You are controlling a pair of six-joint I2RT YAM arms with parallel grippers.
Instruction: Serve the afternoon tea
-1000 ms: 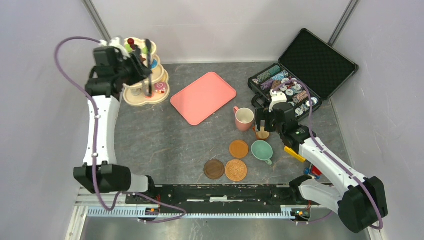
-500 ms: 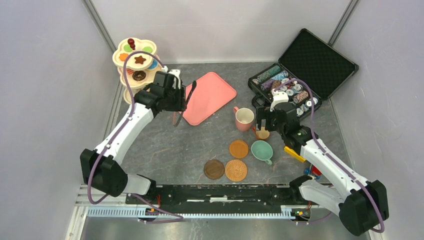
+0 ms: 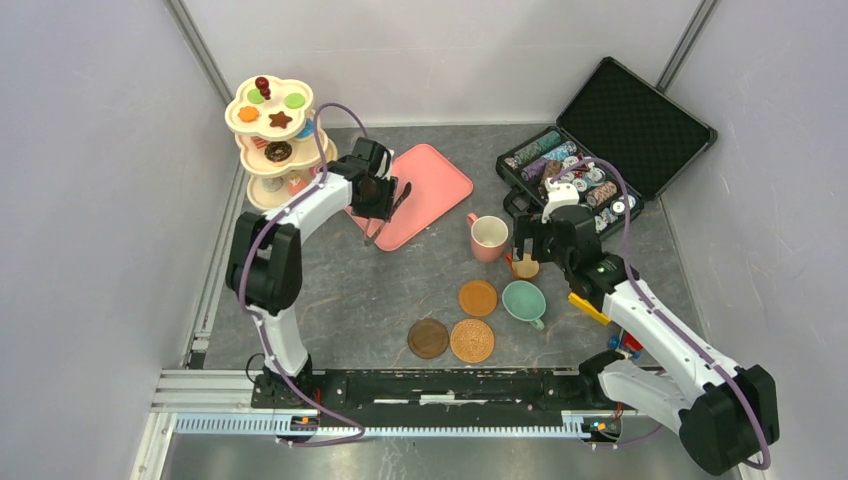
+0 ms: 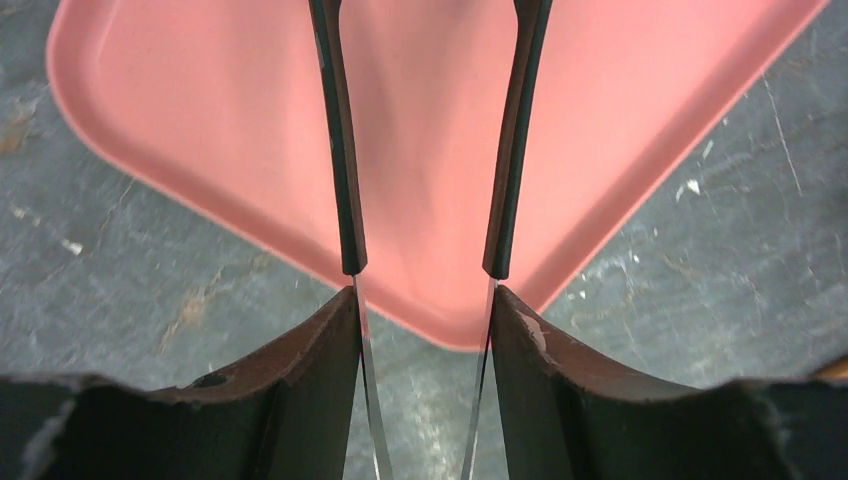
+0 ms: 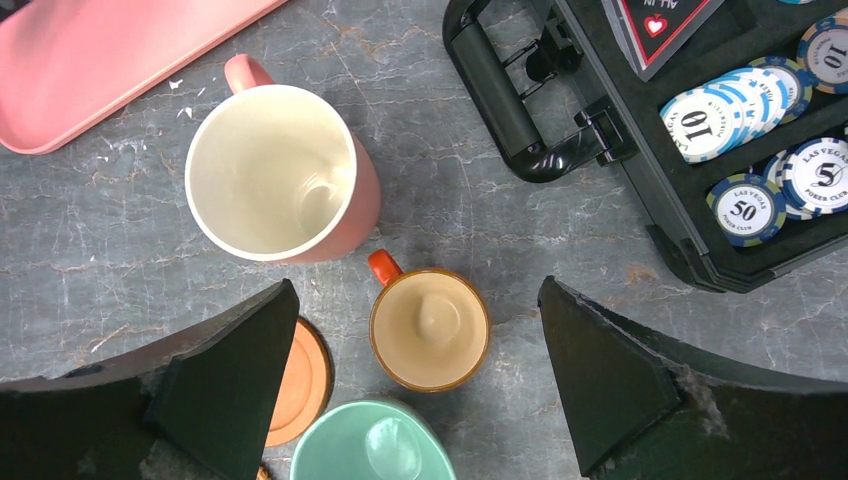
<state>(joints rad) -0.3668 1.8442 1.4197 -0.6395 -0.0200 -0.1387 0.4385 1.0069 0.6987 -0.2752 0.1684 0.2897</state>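
Grey surface (image 3: 330, 290). Black case (image 3: 640, 115) lies open at far right with poker chips (image 3: 585, 185) inside. Pink tray (image 3: 430, 175) sits far centre. Three-tier stand (image 3: 303, 120) at far left, red knob on top, pastries (image 3: 280, 119) on its tiers. Left end effector (image 3: 388, 212) is over the tray's near-left edge: fingers parallel, moderate gap, holding dark-tipped tongs. Right end effector (image 5: 415, 290) is spread wide above the brown cup (image 5: 430, 330), which shows between the fingers with no contact visible. Pink cup (image 5: 275, 175) just far-left of brown, teal cup (image 3: 523, 301) just near it. Three coasters (image 3: 472, 341) are left of teal.
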